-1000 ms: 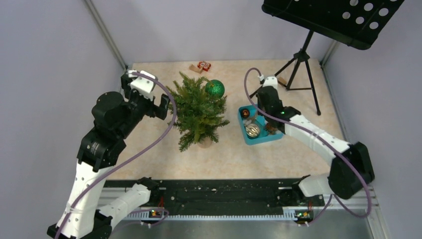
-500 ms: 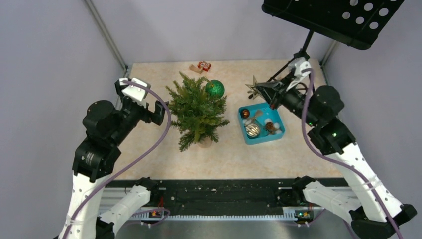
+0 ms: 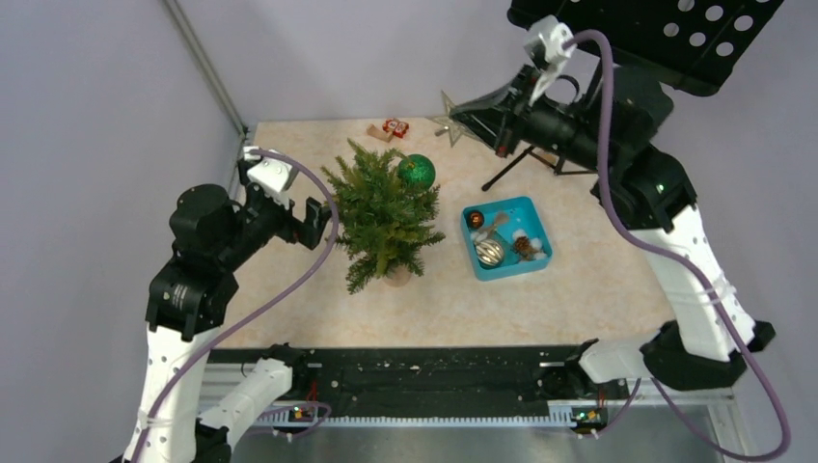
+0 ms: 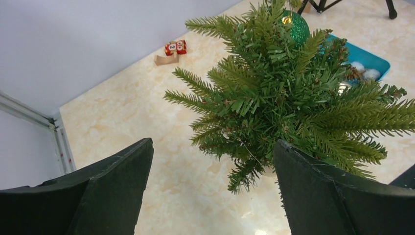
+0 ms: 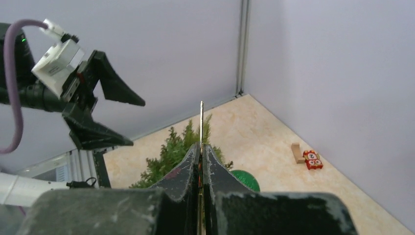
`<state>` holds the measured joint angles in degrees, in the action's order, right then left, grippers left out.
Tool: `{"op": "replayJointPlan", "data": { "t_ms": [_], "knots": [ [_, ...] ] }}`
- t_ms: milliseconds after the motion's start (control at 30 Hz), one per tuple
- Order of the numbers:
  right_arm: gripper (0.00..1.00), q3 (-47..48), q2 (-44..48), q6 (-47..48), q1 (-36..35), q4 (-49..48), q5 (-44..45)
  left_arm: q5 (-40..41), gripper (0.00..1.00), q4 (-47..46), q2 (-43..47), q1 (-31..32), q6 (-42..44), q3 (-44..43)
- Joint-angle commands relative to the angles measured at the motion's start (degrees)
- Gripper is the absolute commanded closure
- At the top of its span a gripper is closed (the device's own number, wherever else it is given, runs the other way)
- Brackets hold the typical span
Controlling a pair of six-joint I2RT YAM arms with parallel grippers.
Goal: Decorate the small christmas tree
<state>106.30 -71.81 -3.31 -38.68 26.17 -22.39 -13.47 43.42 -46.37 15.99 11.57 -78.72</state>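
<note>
The small christmas tree (image 3: 384, 214) stands mid-table with a green glitter ball (image 3: 416, 172) hung near its top. It also shows in the left wrist view (image 4: 288, 93) and the right wrist view (image 5: 171, 152). My right gripper (image 3: 471, 118) is raised high, up and to the right of the tree, shut on a thin gold star ornament (image 3: 447, 129). In the right wrist view the star is seen edge-on (image 5: 201, 122) between the shut fingers. My left gripper (image 3: 316, 214) is open and empty, just left of the tree's branches.
A teal tray (image 3: 533, 214) right of the tree holds several ornaments. A black tripod music stand (image 3: 579, 121) stands at the back right, its desk overhead. A small red block and a wooden piece (image 3: 390, 128) lie at the back edge.
My right arm lifted the star out of the tray area, up and leftward towards the back. My left gripper shifted slightly towards the front.
</note>
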Motion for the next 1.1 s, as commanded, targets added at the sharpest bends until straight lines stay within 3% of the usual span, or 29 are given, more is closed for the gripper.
{"op": "replayJointPlan", "data": {
  "t_ms": [0, 100, 267, 333, 433, 533, 600, 700, 800, 967, 1067],
  "knots": [
    [1.00, 19.98, -11.19, 3.88, -1.07, 18.28, 3.33, -3.54, 0.05, 2.27, -2.97, -0.61, -1.04, -4.70],
    [1.00, 26.68, -17.18, 8.58, -1.30, 26.57, 4.62, -5.97, 0.06, 5.71, -7.32, -0.69, -0.92, -8.80],
    [1.00, 16.21, -14.26, 9.66, -1.33, 16.55, 0.50, -3.45, 0.06, 13.39, -12.91, -0.70, -1.95, -17.30],
    [1.00, 14.36, -14.06, 9.92, -1.32, 12.88, -2.64, -2.85, 0.06, 9.95, -10.65, -0.70, -2.11, -16.22],
    [1.00, 15.78, -15.67, 12.80, -1.32, 10.70, -9.56, -3.57, 0.06, -2.98, -4.14, -0.74, -3.18, -8.75],
    [1.00, 19.16, -17.99, 15.78, -1.31, 7.64, -12.27, -9.42, 0.17, -13.11, -2.01, -0.72, -4.56, -0.82],
    [1.00, 17.91, -18.34, 17.16, -1.32, 2.41, -13.06, -10.15, 0.19, -16.51, -3.96, -0.69, -10.56, 0.95],
    [1.00, 27.96, -23.98, 12.10, -1.08, 3.03, -7.12, -15.24, 0.19, -22.28, -5.98, -0.71, -12.02, 4.21],
    [1.00, 38.78, -30.39, 7.85, -1.14, 10.36, -10.70, -17.13, 0.19, -29.54, -5.69, -1.09, -12.18, 7.73],
    [1.00, 34.65, -29.59, 7.69, -1.16, 14.57, -14.00, -21.88, 0.21, -37.20, -8.00, -2.26, -14.86, 5.44],
    [1.00, 32.25, -27.17, 9.80, -1.14, 15.91, -15.92, -27.14, 0.24, -33.47, -10.17, -2.19, -13.51, -3.00]
  ]
}}
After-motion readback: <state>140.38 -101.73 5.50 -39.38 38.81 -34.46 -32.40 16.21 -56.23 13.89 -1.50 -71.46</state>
